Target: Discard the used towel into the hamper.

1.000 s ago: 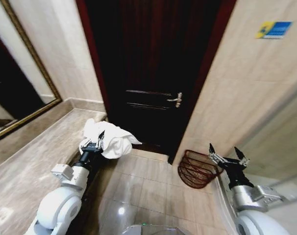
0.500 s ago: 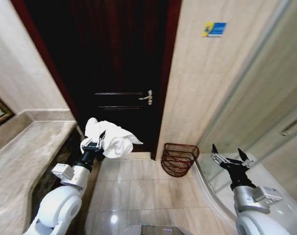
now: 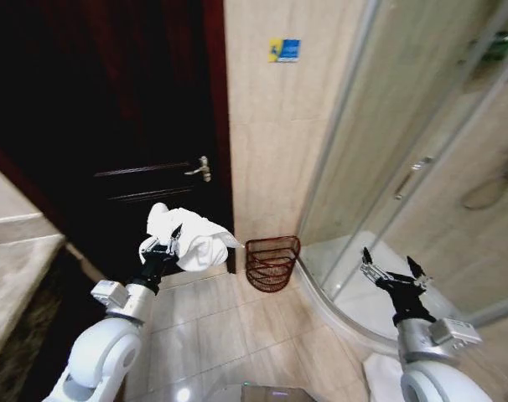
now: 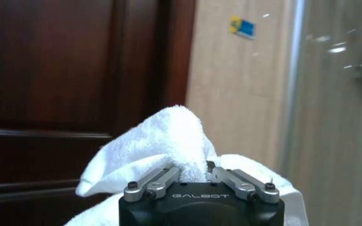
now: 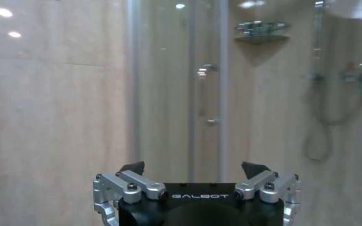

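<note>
A crumpled white towel hangs in the air at the left, with my left gripper shut on it. In the left wrist view the towel bulges up over the closed fingers. The hamper, a small round reddish-brown wire basket, stands on the floor against the beige tiled wall, right of the towel and lower. My right gripper is held up at the right, open and holding nothing; its spread fingers face the shower glass.
A dark wooden door with a metal handle fills the left. A curved glass shower enclosure with a raised base takes the right. A stone counter edge is at far left. Beige floor tiles lie between.
The whole head view has swung to the right: door, hamper and wall have shifted left, the mirror and most of the counter have left the view, and the shower enclosure has come in. Both arms keep their pose.
</note>
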`<state>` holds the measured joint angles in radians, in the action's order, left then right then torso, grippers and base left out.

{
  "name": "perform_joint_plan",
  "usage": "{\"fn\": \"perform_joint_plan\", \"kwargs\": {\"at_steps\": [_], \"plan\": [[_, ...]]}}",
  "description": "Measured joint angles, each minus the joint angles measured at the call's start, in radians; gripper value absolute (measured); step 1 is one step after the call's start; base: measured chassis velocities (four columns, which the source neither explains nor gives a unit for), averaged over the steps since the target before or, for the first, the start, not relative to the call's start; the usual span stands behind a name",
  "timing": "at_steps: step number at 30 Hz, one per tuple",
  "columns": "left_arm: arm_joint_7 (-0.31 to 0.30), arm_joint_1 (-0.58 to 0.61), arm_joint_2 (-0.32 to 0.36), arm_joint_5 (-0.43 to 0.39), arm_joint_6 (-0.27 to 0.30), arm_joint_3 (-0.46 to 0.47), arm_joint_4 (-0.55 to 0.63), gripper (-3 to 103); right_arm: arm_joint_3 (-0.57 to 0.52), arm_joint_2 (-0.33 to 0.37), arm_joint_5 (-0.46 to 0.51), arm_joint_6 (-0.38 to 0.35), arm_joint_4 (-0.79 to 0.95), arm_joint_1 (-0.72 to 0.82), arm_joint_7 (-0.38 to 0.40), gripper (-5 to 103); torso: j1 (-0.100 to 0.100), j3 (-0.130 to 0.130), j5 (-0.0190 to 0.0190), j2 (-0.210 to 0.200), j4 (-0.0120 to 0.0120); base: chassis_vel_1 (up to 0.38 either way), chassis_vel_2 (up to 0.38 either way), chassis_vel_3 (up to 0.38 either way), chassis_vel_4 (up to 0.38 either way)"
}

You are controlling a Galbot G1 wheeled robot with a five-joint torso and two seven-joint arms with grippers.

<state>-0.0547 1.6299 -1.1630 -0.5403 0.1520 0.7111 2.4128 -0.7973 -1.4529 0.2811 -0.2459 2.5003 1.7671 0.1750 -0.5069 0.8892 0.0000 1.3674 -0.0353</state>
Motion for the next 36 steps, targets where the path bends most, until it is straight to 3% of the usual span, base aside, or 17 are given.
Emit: {"fn": "perform_joint_plan", "kwargs": {"at_steps": [9, 32, 36], "plan": [[0.099, -0.015, -0.025, -0.037, -0.063, 0.008, -0.029, 9, -0.002, 0.004, 0.000, 0.000, 0.000, -0.013, 0.004, 100, 0.000, 0.000, 0.0000, 0.000, -0.0001, -0.086, -0.090, -0.086, -0.075], [0.101, -0.009, -0.034, 0.002, -0.107, -0.002, -0.060, 9, 0.007, -0.002, -0.014, 0.034, -0.021, -0.008, -0.012, 100, 0.000, 0.000, 0.0000, -0.001, 0.0000, -0.048, 0.051, 0.049, -0.048], [0.100, 0.001, -0.045, 0.024, -0.109, -0.005, -0.068, 9, 0.007, -0.002, -0.015, 0.035, -0.021, -0.008, -0.011, 100, 0.007, -0.008, 0.0000, -0.016, -0.0002, 0.000, 0.000, 0.000, 0.000]]}}
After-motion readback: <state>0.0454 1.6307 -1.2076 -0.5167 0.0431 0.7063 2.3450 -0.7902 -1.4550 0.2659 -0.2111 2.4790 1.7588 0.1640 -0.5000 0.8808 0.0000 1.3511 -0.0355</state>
